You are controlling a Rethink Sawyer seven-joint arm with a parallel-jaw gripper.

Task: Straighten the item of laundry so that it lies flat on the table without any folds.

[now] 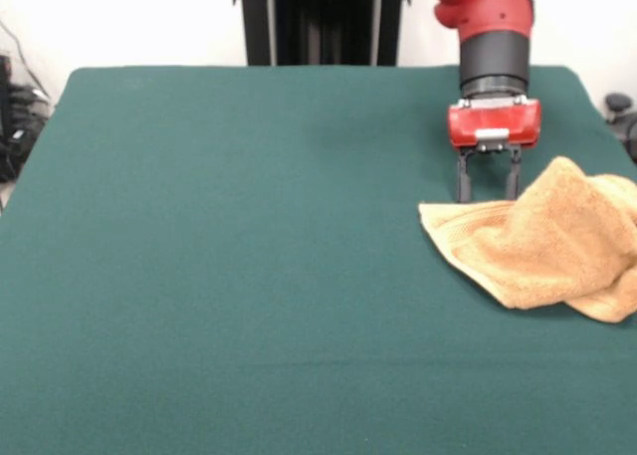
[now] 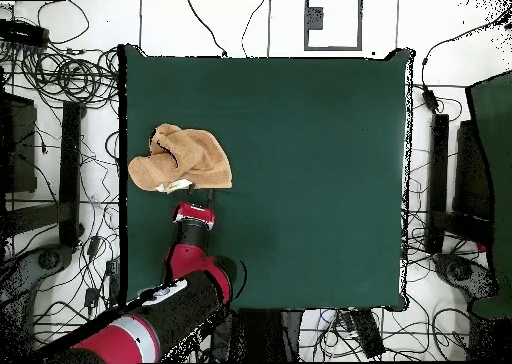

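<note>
From across the table, the nearest stretch is bare dark green felt-like cloth, the top of the large rectangular table (image 1: 219, 306); further back and hard against the right side of the front view lies the small tan-orange terry-cloth towel (image 1: 542, 241), rumpled into a heap rather than spread; a flat corner with a woven border band points leftward, while the fluffy body humps up behind it and folds over itself, and its right part runs out of that picture. Just behind the flat corner stand the two dark fingers (image 1: 464, 181) of the red-bodied gripper (image 1: 488, 191), pointing down at a slant with a clear gap between them and nothing in it; whether the tips touch the cloth's far edge or only stand just beside it, I cannot tell. Above rises the black and red arm (image 1: 493, 27), and behind it the dark pedestal (image 1: 318, 22) at the far side.

The overhead view shows what the front view cuts off: the whole towel (image 2: 180, 158) lies on the table (image 2: 300, 180), close to its left edge; a small white tag (image 2: 180, 186) peeps out on the side facing the gripper (image 2: 196, 202); cables (image 2: 60, 75) litter the floor round the table.
</note>
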